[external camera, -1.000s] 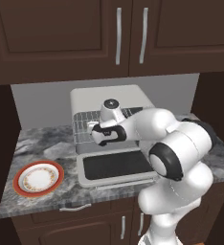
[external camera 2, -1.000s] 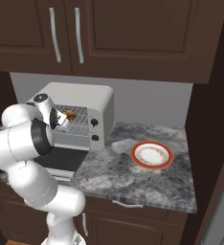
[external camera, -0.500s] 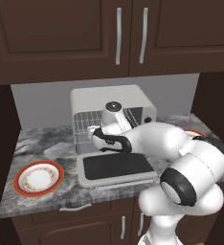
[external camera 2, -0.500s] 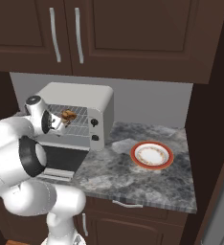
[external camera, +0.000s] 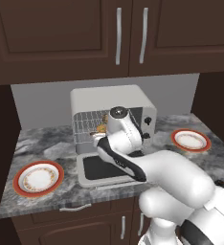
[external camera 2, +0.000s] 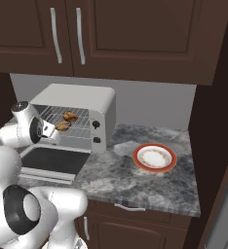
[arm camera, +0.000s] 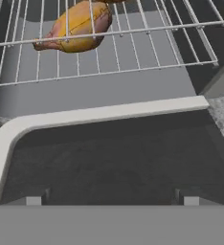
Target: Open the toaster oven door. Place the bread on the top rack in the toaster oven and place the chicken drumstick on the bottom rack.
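While the toaster oven door (external camera: 109, 168) lies folded down flat on the counter (external camera 2: 150, 187) in front of the cavity, the gripper (external camera 2: 51, 130) sits just above it at the oven mouth, with its fingertips (arm camera: 33, 200) set wide apart and nothing between them. Just beyond the door's pale frame, the bottom rack (arm camera: 133, 52) carries the chicken drumstick (arm camera: 78, 26), which lies toward the rack's left side in the hand view. Above it, the top rack (external camera 2: 57, 115) carries the bread (external camera 2: 70, 116). Both racks sit inside the toaster oven (external camera 2: 82, 99), which stands at the rear edge of the counter against the wall. One red-rimmed plate (external camera: 38, 177) rests near the counter's front left corner, and a second plate (external camera 2: 155, 157) rests right of the oven.
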Robot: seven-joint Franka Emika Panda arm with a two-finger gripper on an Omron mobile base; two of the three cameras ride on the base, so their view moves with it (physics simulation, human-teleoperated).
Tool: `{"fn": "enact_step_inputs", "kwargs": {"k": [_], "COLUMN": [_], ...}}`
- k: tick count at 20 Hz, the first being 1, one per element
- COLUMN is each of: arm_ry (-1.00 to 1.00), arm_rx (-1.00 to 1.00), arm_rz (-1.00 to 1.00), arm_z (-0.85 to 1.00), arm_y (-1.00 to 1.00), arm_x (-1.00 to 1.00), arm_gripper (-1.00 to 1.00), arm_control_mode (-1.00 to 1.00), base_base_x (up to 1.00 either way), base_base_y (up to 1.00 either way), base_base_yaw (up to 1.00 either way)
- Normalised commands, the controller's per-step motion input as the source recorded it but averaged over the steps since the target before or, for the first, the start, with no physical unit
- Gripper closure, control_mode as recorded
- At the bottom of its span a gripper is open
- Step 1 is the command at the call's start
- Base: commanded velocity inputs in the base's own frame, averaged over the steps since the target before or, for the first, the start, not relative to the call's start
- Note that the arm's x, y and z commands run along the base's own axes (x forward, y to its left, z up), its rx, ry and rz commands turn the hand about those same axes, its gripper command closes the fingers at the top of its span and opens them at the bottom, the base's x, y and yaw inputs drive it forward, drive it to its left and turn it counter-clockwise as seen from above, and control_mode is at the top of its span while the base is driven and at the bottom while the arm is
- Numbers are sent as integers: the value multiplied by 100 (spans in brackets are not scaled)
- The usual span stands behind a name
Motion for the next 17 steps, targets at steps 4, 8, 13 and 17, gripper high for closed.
{"fn": "enact_step_inputs", "kwargs": {"k": [4,8,13,17], "arm_ry": [0,0,0,0], "arm_rx": [-2,0,0,0], "arm_rz": [1,0,1,0], "arm_z": [17,12,10,14], "arm_y": [-22,-20,-19,-19], "arm_x": [-78,-83,-86,-81], "arm_gripper": [-100,-100,-100,-100], "arm_control_mode": [-100,-100,-100,-100], "base_base_x": [0,0,0,0], "base_base_y": [0,0,0,0], "base_base_yaw": [0,0,0,0]}}
